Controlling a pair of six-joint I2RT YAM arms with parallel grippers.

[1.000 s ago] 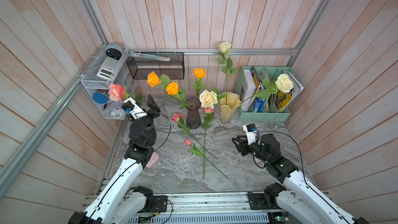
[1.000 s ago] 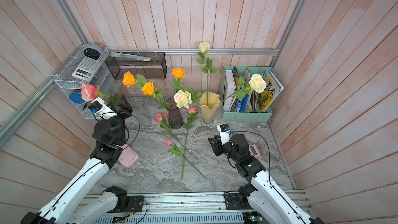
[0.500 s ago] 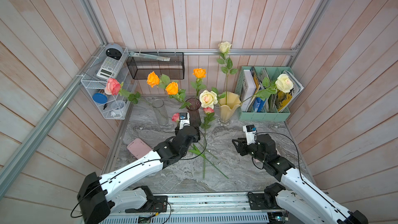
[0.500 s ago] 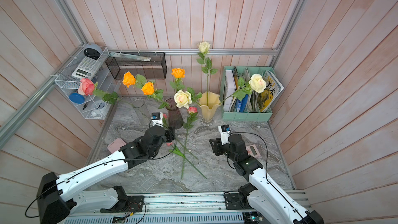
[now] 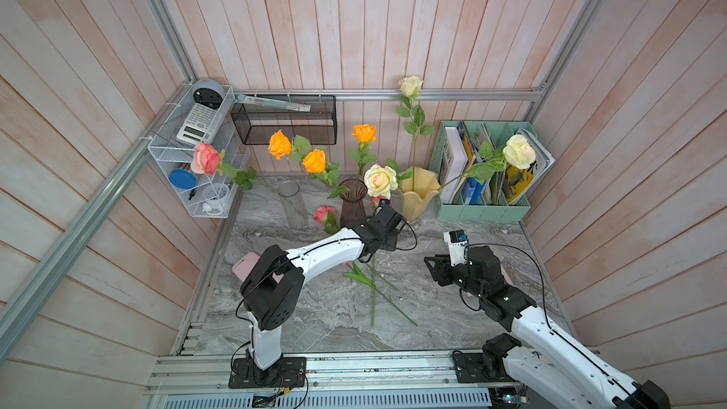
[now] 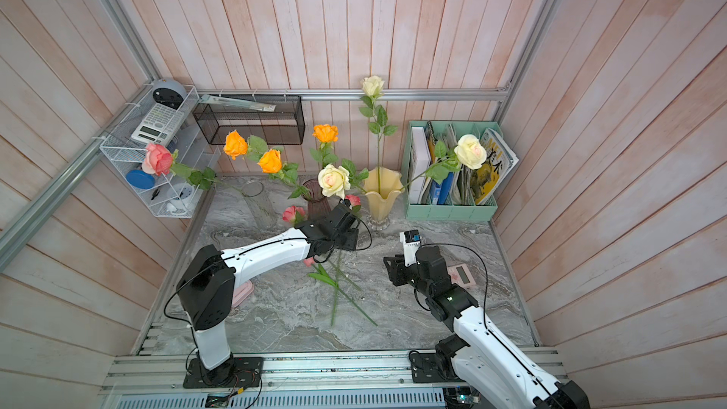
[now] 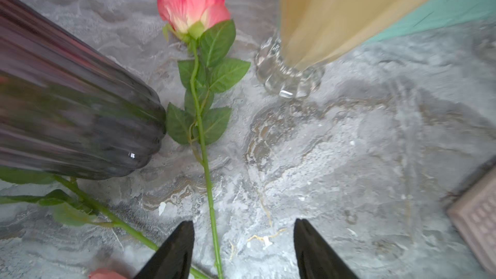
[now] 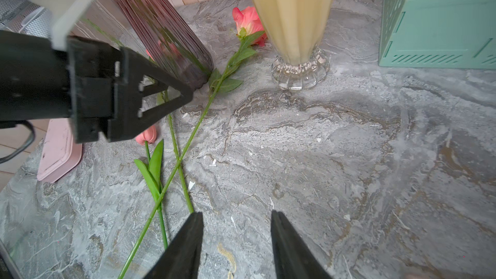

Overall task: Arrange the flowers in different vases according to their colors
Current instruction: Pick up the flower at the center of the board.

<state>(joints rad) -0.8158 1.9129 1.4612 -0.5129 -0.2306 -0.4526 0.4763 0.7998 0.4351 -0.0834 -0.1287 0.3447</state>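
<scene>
Purple vase (image 7: 80, 108) beside the empty, spread left gripper (image 7: 243, 221) could be toppled as the pink rose (image 7: 192, 6) ahead is grasped.

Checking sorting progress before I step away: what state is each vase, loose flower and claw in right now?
Clear vase: upright, holding one pink rose.
Purple vase: upright, holding three orange roses.
Yellow vase: upright, holding three cream roses.
Two pink roses: lying loose on the table.
Left claw: open, empty, above a lying rose's stem.
Right claw: open, empty.
</scene>
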